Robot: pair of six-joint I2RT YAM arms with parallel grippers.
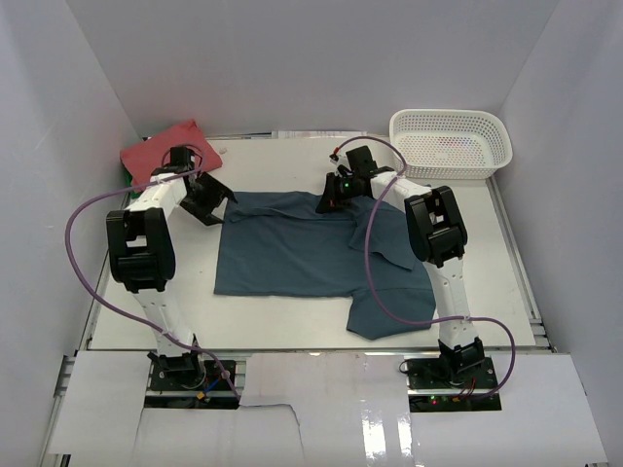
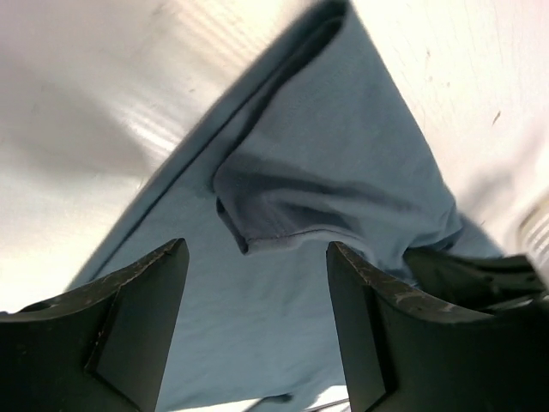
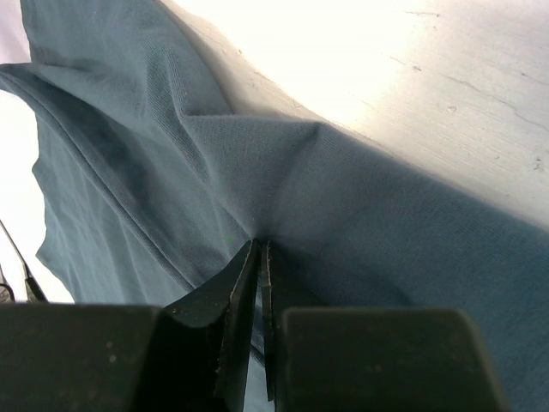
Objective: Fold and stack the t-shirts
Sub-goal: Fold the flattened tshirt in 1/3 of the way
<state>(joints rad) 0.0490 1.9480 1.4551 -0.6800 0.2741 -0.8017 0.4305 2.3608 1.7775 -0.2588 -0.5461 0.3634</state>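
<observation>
A dark teal-blue t-shirt point(image 1: 311, 258) lies spread on the white table, one flap hanging toward the front right. My left gripper point(image 1: 209, 202) hovers open at the shirt's far left corner; in the left wrist view its fingers point(image 2: 137, 326) stand wide over the blue cloth point(image 2: 326, 163) and a folded sleeve hem. My right gripper point(image 1: 331, 197) is at the shirt's far edge, shut on a pinch of the teal fabric point(image 3: 257, 172), which puckers at the fingertips point(image 3: 244, 283). The coral-red cloth lies folded flat at the far left corner.
A white lattice basket point(image 1: 450, 143) stands at the far right corner. White walls close in the table on the left, back and right. Purple cables loop beside both arms.
</observation>
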